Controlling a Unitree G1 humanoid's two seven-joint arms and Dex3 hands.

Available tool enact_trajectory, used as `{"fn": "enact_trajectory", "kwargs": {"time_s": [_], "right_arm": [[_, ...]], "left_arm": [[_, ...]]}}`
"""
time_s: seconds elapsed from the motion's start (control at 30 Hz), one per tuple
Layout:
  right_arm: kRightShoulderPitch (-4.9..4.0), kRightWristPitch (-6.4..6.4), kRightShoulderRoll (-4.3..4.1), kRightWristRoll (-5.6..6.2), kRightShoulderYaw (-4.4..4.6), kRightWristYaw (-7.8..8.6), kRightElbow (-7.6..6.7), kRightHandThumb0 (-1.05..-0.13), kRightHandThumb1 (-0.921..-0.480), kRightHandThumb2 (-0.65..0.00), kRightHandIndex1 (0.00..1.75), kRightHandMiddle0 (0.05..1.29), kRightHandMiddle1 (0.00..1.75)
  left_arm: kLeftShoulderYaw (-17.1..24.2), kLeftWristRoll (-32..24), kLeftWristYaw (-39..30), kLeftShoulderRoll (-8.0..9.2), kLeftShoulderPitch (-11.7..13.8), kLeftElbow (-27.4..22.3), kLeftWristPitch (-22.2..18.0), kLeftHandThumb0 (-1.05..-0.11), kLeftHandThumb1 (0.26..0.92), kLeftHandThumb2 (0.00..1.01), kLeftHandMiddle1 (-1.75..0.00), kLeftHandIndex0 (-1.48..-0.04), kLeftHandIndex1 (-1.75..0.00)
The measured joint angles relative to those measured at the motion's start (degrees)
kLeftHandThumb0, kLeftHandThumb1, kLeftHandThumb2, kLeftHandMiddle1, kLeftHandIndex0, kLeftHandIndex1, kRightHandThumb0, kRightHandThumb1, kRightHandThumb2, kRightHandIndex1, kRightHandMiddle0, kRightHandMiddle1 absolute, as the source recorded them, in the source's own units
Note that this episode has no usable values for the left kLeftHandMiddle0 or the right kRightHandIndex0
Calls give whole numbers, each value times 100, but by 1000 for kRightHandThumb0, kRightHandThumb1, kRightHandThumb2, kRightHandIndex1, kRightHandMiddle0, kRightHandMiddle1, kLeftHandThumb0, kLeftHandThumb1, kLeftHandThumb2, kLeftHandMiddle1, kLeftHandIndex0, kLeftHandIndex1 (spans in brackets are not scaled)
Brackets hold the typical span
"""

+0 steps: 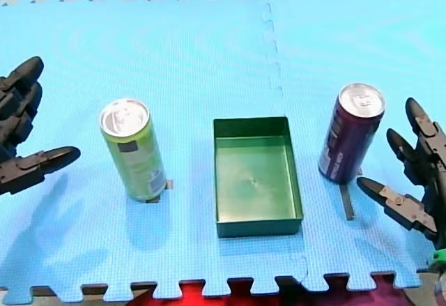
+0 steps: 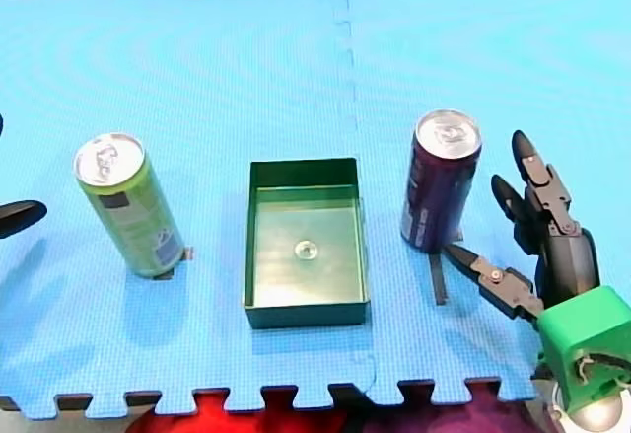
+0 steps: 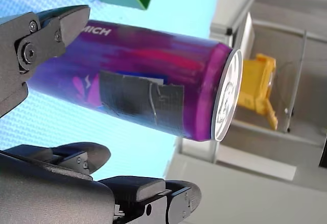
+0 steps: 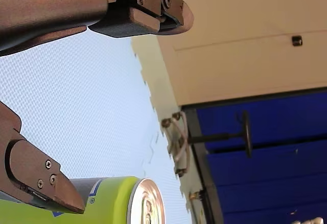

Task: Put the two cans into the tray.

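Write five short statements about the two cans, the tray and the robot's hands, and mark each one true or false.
1. The green can stands upright on the blue mat. True.
2. The purple can is inside the tray. False: it stands upright on the mat, beside the tray on the robot's right side.
3. The tray sits between the two cans. True.
4. The left hand grips the green can. False: it is beside that can, on the side away from the tray, and holds nothing.
5. The right hand is next to the purple can and holds nothing. True.
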Motion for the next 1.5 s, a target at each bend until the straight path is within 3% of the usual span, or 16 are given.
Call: {"fn": "enact_trajectory", "kwargs": {"time_s": [0.4, 0.6, 0.8, 1.5], "right_arm": [[25, 225, 3, 154, -6, 178, -114, -1019, -737, -2, 0, 221, 0], [25, 258, 28, 419, -49, 432, -130, -1042, -743, -3, 0, 220, 0], [58, 433, 62, 606, -81, 599, -235, -1048, -745, -2, 0, 220, 1], [58, 451, 93, 657, -158, 707, -228, -1048, -743, -1, 0, 220, 0]], "left_arm": [[3, -5, -8, 0, -11, 15, 0, -996, 643, 0, -3, -275, 0], [3, -6, -15, 0, -11, 15, 0, -998, 644, 1, -1, -275, 0], [3, -5, -15, 2, -11, 19, 0, -1001, 645, 1, 0, -277, -1], [3, -3, -16, 14, -17, 57, -18, -995, 642, 0, -2, -273, 0]]}}
